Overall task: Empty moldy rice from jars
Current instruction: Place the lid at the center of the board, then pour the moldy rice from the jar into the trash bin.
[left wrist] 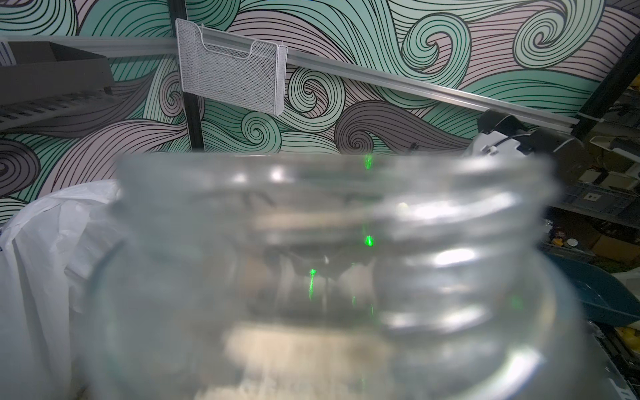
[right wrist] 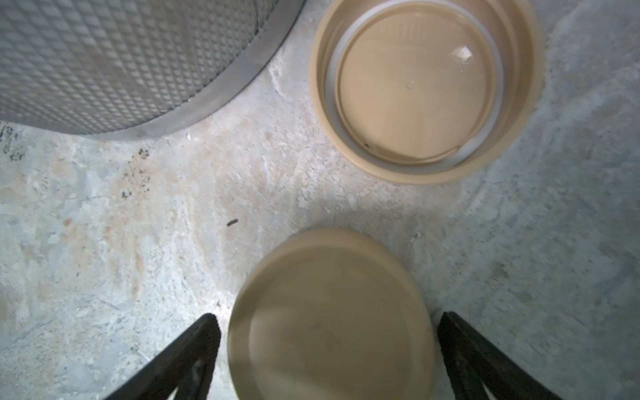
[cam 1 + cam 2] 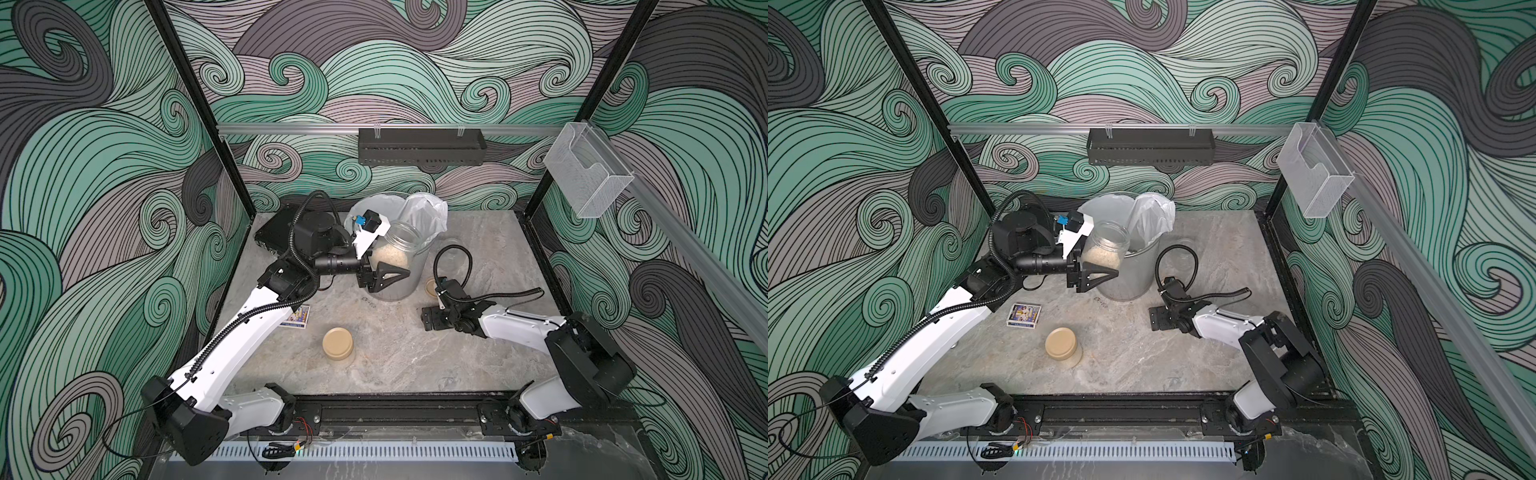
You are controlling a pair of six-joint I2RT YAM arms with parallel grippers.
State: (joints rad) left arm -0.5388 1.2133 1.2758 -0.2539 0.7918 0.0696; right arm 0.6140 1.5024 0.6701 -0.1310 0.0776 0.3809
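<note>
Top views: L gripper [image 3: 382,276] clamped on open jar [image 3: 395,253], held up at near-left side of the wastebasket [image 3: 399,291], mouth leaning toward the liner [image 3: 426,212]. Rice [image 3: 1102,257] is all still in the jar's lower part. Capped jar [image 3: 338,343] stands on table [image 3: 395,365], well in front of basket. R gripper [image 3: 432,320] is low, front-right of basket. L wrist: blurry jar neck fills frame, rice at the bottom, liner behind. R wrist: fingers [image 2: 187,356] spread wide, released. Loose lid [image 2: 329,322] sits between them w/ a gap each side. Upturned lid [image 2: 422,86] lies just beside the basket base.
</note>
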